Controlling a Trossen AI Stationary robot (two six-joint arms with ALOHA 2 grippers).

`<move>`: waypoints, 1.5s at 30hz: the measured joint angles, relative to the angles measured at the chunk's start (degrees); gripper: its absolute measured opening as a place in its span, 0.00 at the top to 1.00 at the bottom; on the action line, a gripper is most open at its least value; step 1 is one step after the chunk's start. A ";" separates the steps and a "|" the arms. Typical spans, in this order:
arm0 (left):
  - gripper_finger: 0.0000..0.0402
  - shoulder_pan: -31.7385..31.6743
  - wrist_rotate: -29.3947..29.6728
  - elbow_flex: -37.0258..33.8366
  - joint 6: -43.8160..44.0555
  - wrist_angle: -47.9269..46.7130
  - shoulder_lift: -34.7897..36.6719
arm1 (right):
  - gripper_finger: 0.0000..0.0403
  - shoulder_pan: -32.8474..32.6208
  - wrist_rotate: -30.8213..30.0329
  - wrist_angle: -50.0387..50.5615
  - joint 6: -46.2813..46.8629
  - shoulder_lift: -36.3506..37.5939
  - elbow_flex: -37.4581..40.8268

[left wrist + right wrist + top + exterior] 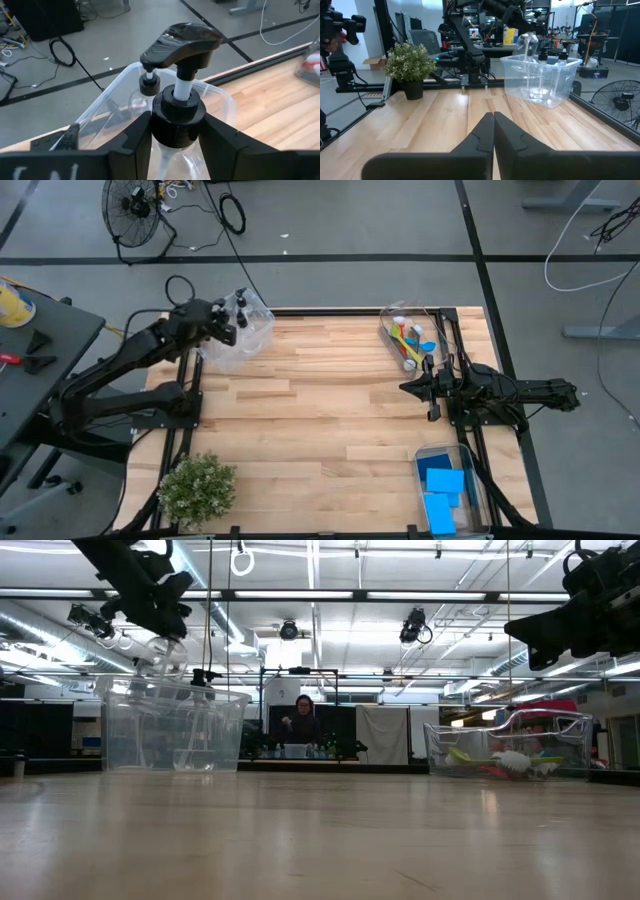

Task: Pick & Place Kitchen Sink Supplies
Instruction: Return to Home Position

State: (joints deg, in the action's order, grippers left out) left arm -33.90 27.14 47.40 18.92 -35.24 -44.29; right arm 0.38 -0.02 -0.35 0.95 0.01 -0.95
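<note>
Clear black-topped plastic bottle (176,116) hangs just over the clear plastic bin (256,340), neck in the left gripper (175,137); release seemingly under way. Right gripper (493,129), fingers together, waits far across from that bin.

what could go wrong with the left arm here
The left gripper is opening around the pump bottle at its black collar, over the clear bin; released, it might drop onto one of the two bottles inside. If the arm retreats without opening fully, the bottle leaves with it. The bin sits at the table's corner; a bump could shove it off. The right gripper waits aside.
</note>
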 joint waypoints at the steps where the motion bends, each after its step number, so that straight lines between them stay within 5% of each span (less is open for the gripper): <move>1: 0.64 0.39 0.44 0.00 0.03 -0.59 0.51 | 0.97 -0.01 0.01 -0.01 0.00 0.00 0.00; 6: 0.64 2.88 3.30 -1.38 0.04 -1.78 1.93 | 0.97 -0.01 0.00 -0.01 0.00 0.00 0.00; 15: 0.62 5.58 6.77 -15.80 1.15 14.75 7.83 | 0.97 0.01 0.01 -0.01 0.00 0.00 0.00; 23: 0.59 5.57 7.91 -22.20 1.27 20.31 10.33 | 0.97 -0.02 0.00 -0.01 0.00 0.00 0.00; 28: 0.51 5.54 5.19 -22.56 1.22 20.64 10.32 | 0.97 0.01 0.01 -0.01 0.00 0.00 0.00; 39: 0.15 5.54 2.99 -22.53 1.45 22.84 11.73 | 0.97 -0.01 0.01 -0.01 0.00 0.00 0.00; 45: 0.16 5.52 3.31 -22.53 1.45 21.21 12.55 | 0.97 0.01 0.00 -0.01 0.00 0.00 0.00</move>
State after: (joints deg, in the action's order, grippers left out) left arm -28.38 30.45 24.86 20.37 -14.04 -31.74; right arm 0.38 -0.02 -0.36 0.95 0.01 -0.95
